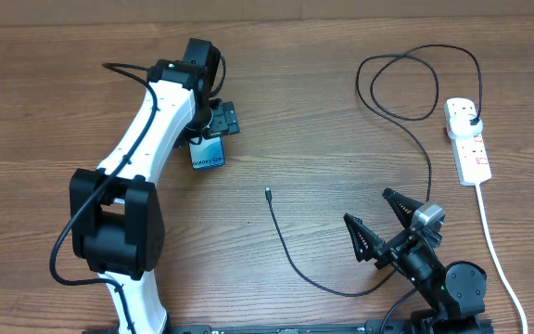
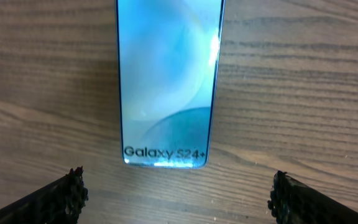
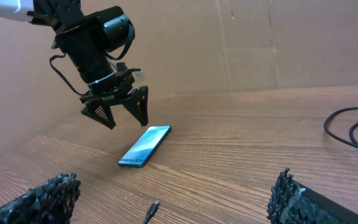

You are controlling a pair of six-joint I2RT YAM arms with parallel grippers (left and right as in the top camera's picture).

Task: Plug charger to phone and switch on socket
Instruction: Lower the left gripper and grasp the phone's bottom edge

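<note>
The left gripper [image 3: 128, 117] and right gripper [image 1: 369, 206] both gape wide and empty, the left just above the phone [image 1: 208, 153] lying flat on the table [image 1: 323, 139], with the charger [image 1: 268, 196] tip loose between the 2 arms.

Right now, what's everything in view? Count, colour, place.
phone: one, black edges and light-blue screen, flat on the table left of centre
charger: one, thin black cable, free connector tip mid-table, other end plugged into the socket
socket: one, white strip with red marks, right side, white cord running to the near edge
table: one, brown wood
left gripper: one, black, open, over the phone
right gripper: one, black, open, near right, holding nothing
</note>
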